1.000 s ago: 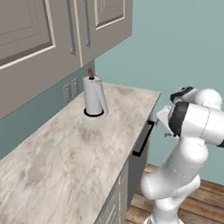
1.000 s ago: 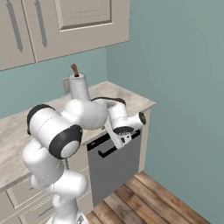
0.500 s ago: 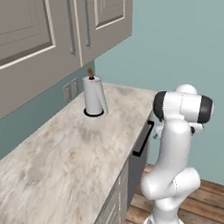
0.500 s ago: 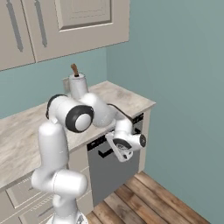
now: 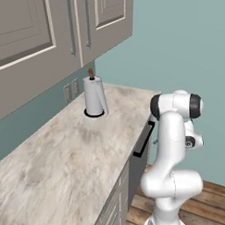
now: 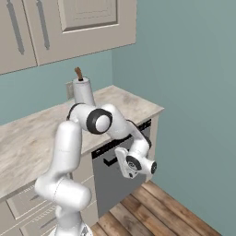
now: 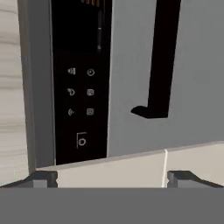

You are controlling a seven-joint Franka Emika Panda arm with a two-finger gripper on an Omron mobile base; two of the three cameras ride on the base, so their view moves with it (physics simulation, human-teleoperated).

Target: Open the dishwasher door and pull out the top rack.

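The teal wall (image 6: 184, 92) runs behind and to the side of everything, with beige upper cupboards (image 5: 46, 29) hung on it above the marbled desk (image 5: 65, 158). The desk reaches into the corner, and beige drawer fronts (image 6: 27, 203) sit under it on the near side. A wooden floor (image 6: 156, 207) lies below. The white arm (image 6: 69, 152) rises from its base, bends at a dark joint and reaches down in front of the desk's edge. The dishwasher door (image 6: 108, 177) is a dark grey panel set under the desk next to the end cupboard panel; it stands upright and looks closed or very nearly so, with its black bar handle (image 6: 110, 159) along the top edge. In the hand view the door (image 7: 131, 74) appears turned on its side, the handle (image 7: 159, 57) a black bar ending in a short foot against the grey panel, and beside it a black control strip (image 7: 81, 92) with small pale symbols. The rack cannot be seen behind the door. A paper towel roll (image 5: 95, 96) stands upright on the desk near the wall, with a brown post poking out of its top. The hand (image 6: 123, 162) hovers just in front of the handle without touching it, its fingertips (image 7: 43, 178) spread wide apart and empty.
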